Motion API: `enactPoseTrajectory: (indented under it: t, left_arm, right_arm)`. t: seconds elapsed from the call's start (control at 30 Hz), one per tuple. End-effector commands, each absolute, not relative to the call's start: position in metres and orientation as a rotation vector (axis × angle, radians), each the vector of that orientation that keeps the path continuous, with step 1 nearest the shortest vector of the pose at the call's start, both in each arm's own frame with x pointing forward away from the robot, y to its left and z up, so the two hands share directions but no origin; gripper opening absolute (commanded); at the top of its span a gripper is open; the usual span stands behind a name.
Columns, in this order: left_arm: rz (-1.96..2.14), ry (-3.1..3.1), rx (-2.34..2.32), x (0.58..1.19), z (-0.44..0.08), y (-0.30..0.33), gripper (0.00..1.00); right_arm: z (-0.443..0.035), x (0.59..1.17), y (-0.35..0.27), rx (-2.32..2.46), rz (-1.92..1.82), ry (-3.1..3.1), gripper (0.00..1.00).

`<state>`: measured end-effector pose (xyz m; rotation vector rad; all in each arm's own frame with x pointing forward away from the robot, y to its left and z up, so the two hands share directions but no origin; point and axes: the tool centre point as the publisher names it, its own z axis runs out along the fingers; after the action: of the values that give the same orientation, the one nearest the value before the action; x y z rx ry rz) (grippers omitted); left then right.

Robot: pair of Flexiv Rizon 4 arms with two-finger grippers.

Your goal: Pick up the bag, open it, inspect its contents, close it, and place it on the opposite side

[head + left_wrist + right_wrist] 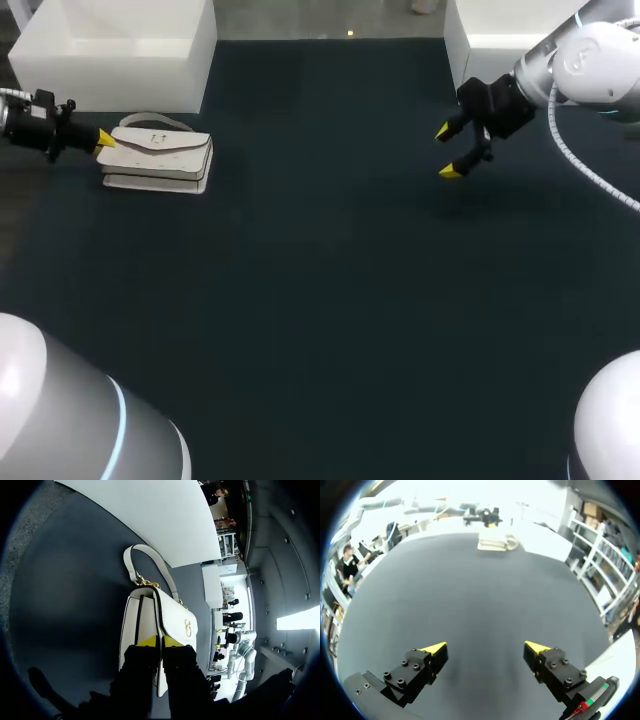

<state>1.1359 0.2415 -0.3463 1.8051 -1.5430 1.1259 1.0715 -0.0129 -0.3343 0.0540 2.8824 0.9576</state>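
A white handbag [155,158] with a gold clasp and a short handle lies at the table's far left, flap closed. My left gripper [103,140] is at the bag's left end. In the left wrist view this gripper [160,641] is shut on the edge of the bag's flap [175,622], which runs between the two yellow tips. The handle [145,560] lies on the mat ahead of the bag. My right gripper [447,150] hangs open over the table's far right with nothing in it. In its own view the gripper [485,647] points across the mat at the distant bag [495,539].
A white box [110,45] stands at the back left, just behind the bag. Another white box [490,30] stands at the back right, near my right arm. The dark mat [320,280] covers the table between them.
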Motion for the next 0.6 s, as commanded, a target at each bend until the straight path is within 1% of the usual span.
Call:
enactPoseTrajectory:
  t: [0.03, 0.6]
  left_arm:
    - [1.007, -1.587, 1.734, 1.14, -0.345, 0.225, 0.0]
    - [1.142, -1.535, 1.817, 1.105, -0.346, 0.142, 0.0]
  right_arm:
    - [-0.335, 1.072, -0.013, 0.052, 0.96, 2.882, 1.0]
    - [-0.335, 1.072, -0.013, 0.052, 0.96, 2.882, 1.0]
